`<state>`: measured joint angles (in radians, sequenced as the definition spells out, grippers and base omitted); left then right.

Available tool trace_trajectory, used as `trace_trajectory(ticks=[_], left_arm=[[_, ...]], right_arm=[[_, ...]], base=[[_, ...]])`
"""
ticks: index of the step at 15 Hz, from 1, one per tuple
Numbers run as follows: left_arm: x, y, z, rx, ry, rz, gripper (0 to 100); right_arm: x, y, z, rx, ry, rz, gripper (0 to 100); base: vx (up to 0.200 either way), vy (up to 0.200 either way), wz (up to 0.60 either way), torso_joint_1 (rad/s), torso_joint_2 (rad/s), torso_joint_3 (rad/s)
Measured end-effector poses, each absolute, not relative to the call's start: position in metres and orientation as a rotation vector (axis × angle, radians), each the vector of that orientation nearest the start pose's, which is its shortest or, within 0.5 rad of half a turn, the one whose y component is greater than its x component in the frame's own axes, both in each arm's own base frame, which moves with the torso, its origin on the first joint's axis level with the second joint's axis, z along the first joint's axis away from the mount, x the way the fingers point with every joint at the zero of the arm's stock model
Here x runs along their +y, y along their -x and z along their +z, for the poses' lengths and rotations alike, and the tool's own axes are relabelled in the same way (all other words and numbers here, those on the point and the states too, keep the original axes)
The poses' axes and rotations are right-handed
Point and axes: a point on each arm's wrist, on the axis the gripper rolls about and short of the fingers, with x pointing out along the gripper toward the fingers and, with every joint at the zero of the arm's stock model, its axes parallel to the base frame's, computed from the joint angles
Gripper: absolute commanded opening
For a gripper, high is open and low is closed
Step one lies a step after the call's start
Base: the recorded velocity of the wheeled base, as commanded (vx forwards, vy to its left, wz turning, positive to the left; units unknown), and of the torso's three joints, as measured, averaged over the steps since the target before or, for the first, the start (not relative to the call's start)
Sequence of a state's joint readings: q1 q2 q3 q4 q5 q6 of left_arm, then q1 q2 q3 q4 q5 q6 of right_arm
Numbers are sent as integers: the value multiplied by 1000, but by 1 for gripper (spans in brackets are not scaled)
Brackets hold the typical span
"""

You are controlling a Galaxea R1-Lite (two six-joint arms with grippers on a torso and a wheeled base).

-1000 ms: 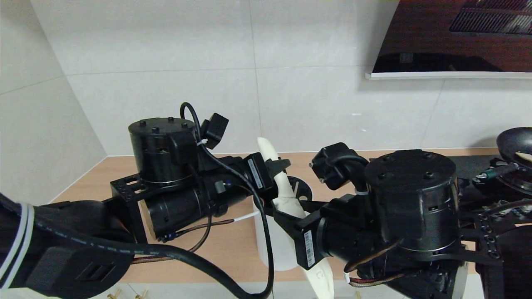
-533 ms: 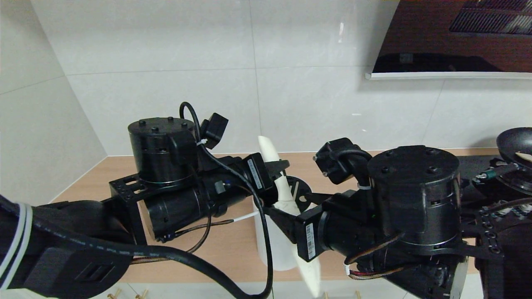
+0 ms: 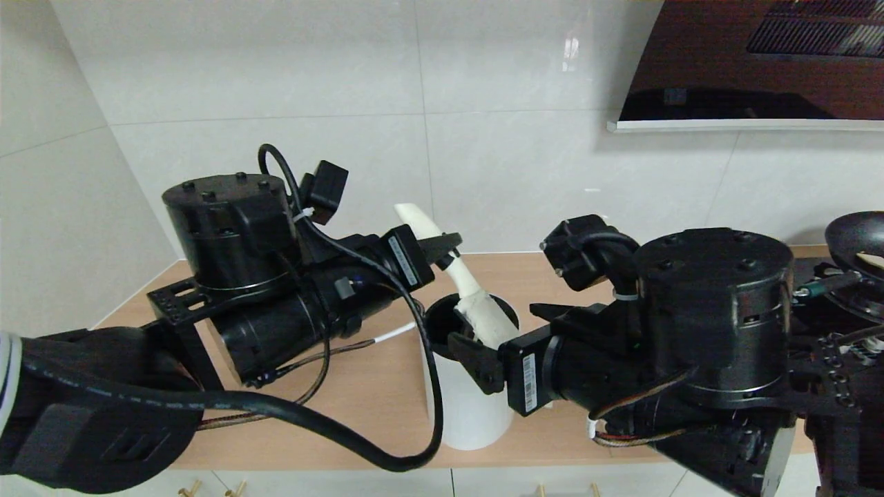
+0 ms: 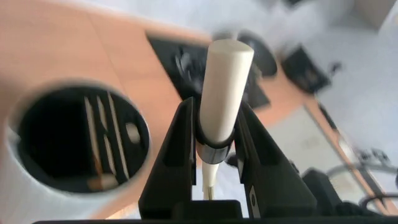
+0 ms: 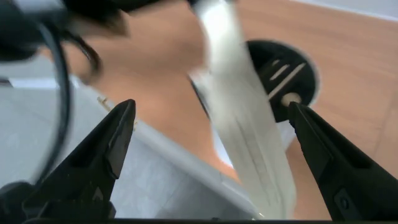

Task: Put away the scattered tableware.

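Note:
My left gripper [image 3: 442, 250] is shut on the handle of a white spatula [image 3: 476, 307], held up above the wooden counter [image 3: 373, 386]. The spatula slants down so that its wide blade sits at the mouth of a white cylindrical utensil holder [image 3: 464, 411] with a black inside. In the left wrist view the round handle [image 4: 224, 81] stands between the left gripper's [image 4: 214, 134] fingers, with the holder's opening [image 4: 81, 137] beside it. My right gripper [image 3: 511, 335] is open just right of the holder. The blade [image 5: 249, 143] passes between its spread fingertips [image 5: 118, 137], untouched.
Several narrow slots show inside the holder. A black pan [image 3: 856, 241] sits on the stove at the far right, under a dark range hood [image 3: 760, 62]. A tiled wall closes off the back of the counter.
The left arm rose and shifted left with the spatula. The blade swung up from low in front of the holder to its mouth, leaving the right gripper, which drew back a little.

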<state>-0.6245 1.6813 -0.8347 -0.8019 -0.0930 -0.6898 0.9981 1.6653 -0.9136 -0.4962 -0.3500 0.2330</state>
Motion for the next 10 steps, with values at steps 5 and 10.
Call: trace_trajectory(ticks=[5, 10], left_arm=[[-153, -249, 241, 106, 533, -638, 0], [-130, -258, 272, -84, 391, -578, 0]], right_arm=[[224, -182, 224, 219, -46, 552, 100], [205, -184, 227, 199, -21, 508, 100]], base=[[0, 0, 0, 0, 0, 0], [0, 0, 0, 0, 0, 0]])
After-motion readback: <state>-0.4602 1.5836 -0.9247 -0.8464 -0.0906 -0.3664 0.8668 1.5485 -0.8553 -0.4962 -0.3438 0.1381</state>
